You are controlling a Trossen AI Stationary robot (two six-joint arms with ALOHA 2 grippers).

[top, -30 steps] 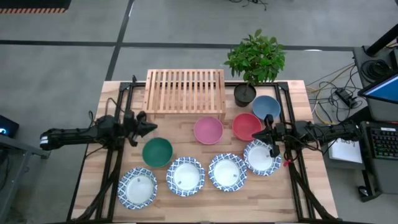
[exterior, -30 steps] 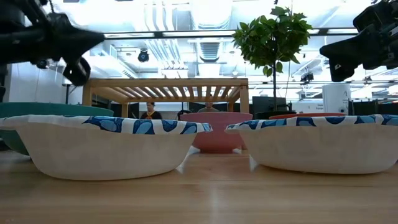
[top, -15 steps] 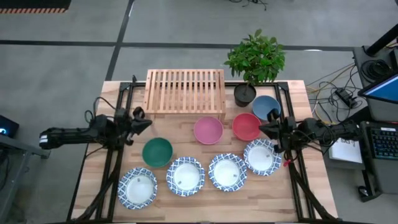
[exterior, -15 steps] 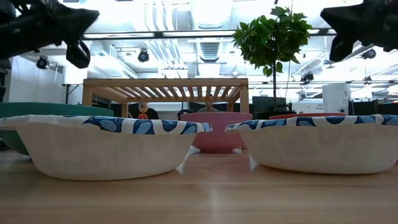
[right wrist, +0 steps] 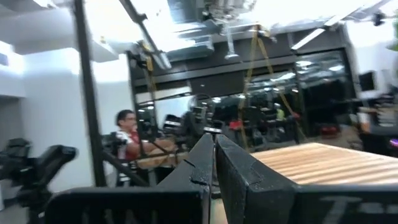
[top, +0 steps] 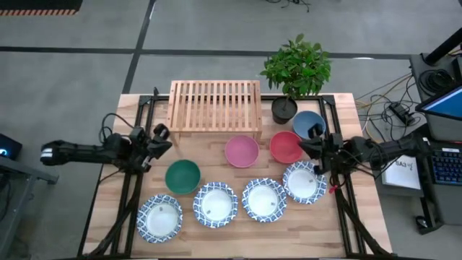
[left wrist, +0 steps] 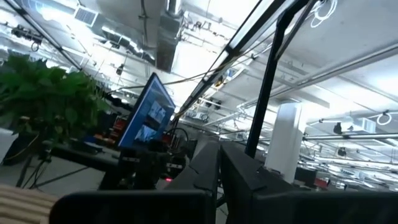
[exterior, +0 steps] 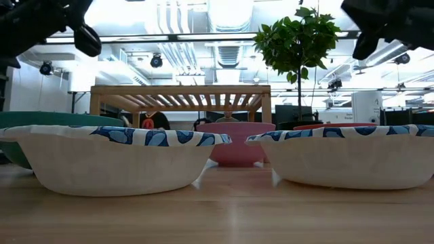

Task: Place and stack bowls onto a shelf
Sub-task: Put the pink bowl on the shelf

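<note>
Hiding the blue bowl (top: 308, 124) partly, the closed right gripper (top: 306, 148)

A: What stands at the table's (top: 238, 242) far edge?
B: A leafy plant (top: 297, 66) in a black pot (top: 284, 110), upright, near the right corner.

A: And off the table's right side?
B: A keyboard (top: 445, 166), a laptop screen (top: 444, 101) and loose cables (top: 393, 110) on the grey floor (top: 86, 72).

A: Beyond the table, at table height?
B: Two people (exterior: 157, 120), partly hidden, under bright ceiling lights (exterior: 196, 17).
</note>
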